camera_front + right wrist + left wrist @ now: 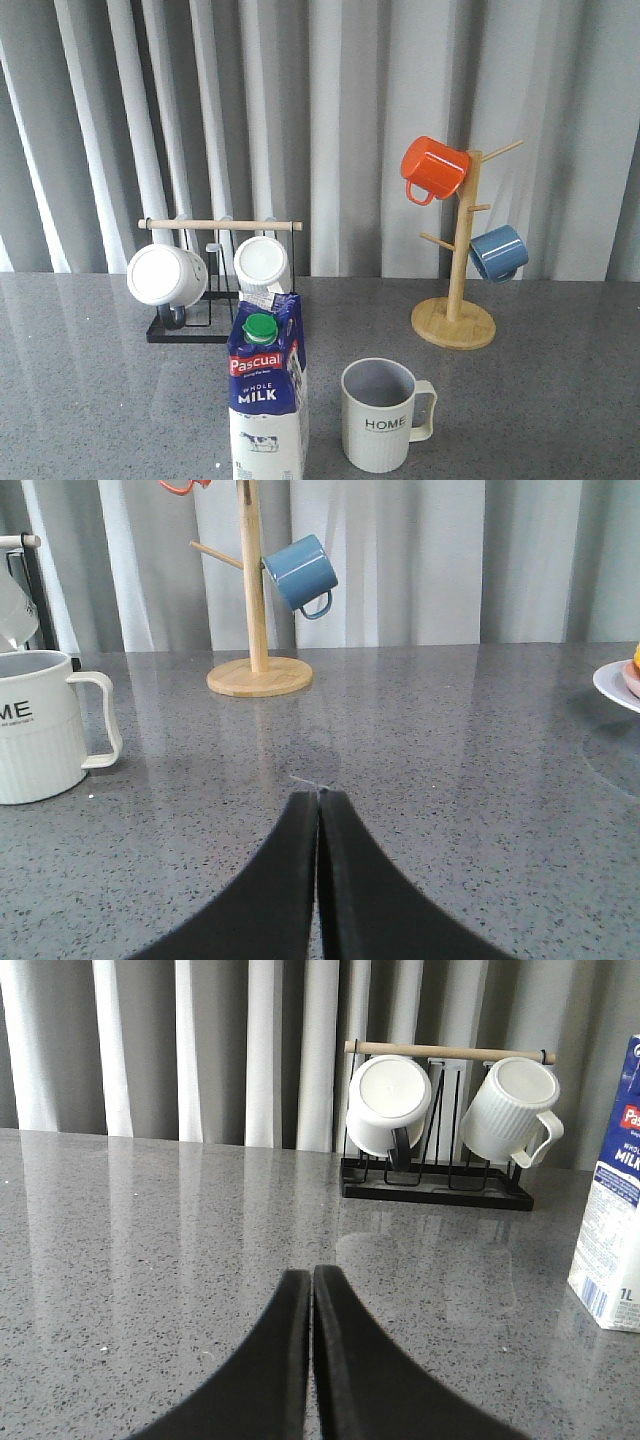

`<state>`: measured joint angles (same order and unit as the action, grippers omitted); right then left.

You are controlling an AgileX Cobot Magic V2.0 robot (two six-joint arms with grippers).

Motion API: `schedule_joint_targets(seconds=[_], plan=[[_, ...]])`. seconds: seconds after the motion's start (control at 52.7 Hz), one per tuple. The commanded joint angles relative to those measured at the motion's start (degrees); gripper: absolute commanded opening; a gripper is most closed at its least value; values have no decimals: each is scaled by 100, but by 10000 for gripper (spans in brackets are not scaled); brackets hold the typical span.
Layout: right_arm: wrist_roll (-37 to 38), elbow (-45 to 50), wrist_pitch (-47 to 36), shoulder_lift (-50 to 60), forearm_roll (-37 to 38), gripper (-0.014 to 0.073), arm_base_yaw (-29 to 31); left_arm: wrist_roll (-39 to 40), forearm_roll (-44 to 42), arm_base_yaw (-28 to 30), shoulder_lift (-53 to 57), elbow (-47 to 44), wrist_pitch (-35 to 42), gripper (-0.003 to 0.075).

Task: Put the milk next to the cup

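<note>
The milk [267, 400], a tall blue and white carton with a green cap, stands upright near the table's front edge, just left of the cup [381, 414]. This cup is a pale smooth-sided mug marked "HOME", handle to the right; the two stand a little apart. The left wrist view catches the milk [612, 1230] at its edge, and the right wrist view shows part of the cup [40, 725]. My left gripper [311, 1272] is shut with nothing in it, low over bare table. My right gripper [319, 796] is likewise shut and holds nothing. Neither gripper shows in the front view.
Behind the milk, a black rack [190, 330] with a wooden bar holds two white mugs [167, 274]. A wooden mug tree [456, 318] at back right carries an orange mug [434, 168] and a blue mug [497, 252]. A white plate [618, 684] lies far right.
</note>
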<state>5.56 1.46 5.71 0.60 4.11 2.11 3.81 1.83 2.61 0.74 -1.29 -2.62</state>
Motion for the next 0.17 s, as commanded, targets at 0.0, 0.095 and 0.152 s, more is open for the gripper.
schedule_joint_targets(seconds=[0.0,0.095,0.152], plan=[[-16,60,-466,67,54,-3,37,44,1,15,56,83,452,-7],[-16,60,-466,67,54,-3,37,44,1,15,56,83,452,-7],[-16,60,-466,67,54,-3,37,44,1,15,56,83,452,-7]])
